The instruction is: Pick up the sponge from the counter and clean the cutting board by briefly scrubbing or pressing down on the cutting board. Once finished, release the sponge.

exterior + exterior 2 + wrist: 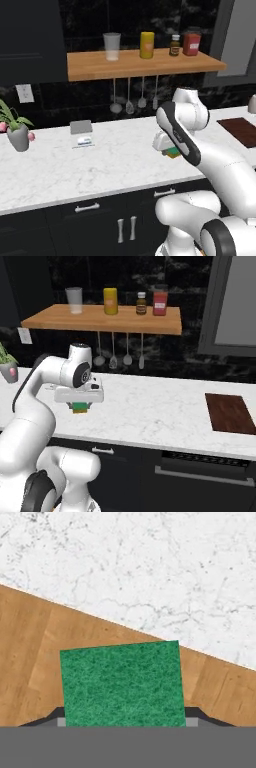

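Bare counter (150, 406) lies open between the held sponge (80, 406) and cutting board (232, 413).

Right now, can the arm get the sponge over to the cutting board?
Probably yes. The gripper holds the sponge above the counter, and bare marble lies between it and the cutting board, though that is a long sideways reach.

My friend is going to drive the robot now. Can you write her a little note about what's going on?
Gripper: shut on the small green-topped, yellow-bottomed sponge, held just above the white marble counter near its front edge.
Flat dark reddish-brown cutting board: on the counter, far to the arm's right, apart from the sponge.
Done: sponge picked up.
Left: carry it to the board, press or scrub briefly, then let go.
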You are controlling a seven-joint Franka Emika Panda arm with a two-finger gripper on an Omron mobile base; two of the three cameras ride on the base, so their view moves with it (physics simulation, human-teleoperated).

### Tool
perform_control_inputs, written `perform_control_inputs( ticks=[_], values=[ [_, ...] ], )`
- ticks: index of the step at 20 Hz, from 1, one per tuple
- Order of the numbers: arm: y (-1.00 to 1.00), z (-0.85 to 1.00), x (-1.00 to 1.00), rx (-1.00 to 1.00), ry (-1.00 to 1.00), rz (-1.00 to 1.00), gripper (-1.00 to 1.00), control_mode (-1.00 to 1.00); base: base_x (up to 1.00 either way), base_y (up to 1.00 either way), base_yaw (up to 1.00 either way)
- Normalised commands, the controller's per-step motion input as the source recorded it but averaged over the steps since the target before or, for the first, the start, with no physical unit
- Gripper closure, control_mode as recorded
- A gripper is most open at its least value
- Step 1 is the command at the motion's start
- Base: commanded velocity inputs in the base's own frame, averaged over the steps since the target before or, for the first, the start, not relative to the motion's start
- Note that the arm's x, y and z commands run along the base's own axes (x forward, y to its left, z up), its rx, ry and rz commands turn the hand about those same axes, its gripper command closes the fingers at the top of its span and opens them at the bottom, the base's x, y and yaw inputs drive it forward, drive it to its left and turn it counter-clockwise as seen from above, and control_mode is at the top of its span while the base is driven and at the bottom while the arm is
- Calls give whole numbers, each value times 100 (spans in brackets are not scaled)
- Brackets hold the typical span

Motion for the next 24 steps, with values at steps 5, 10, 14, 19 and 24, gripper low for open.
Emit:
perform_control_inputs(
  ticks=[5, 10, 14, 19, 24],
  values=[
    [0, 0, 0, 0, 0, 0, 100, 100, 0, -89, -6],
    [0, 0, 0, 0, 0, 0, 100, 100, 0, -84, -2],
    [0, 0, 0, 0, 0, 0, 100, 100, 11, -66, 0],
    [-56, -21, 12, 0, 6, 0, 100, -100, 0, 0, 0],
    [-84, -34, 59, -1, 12, 0, 100, -100, 0, 0, 0]
  ],
)
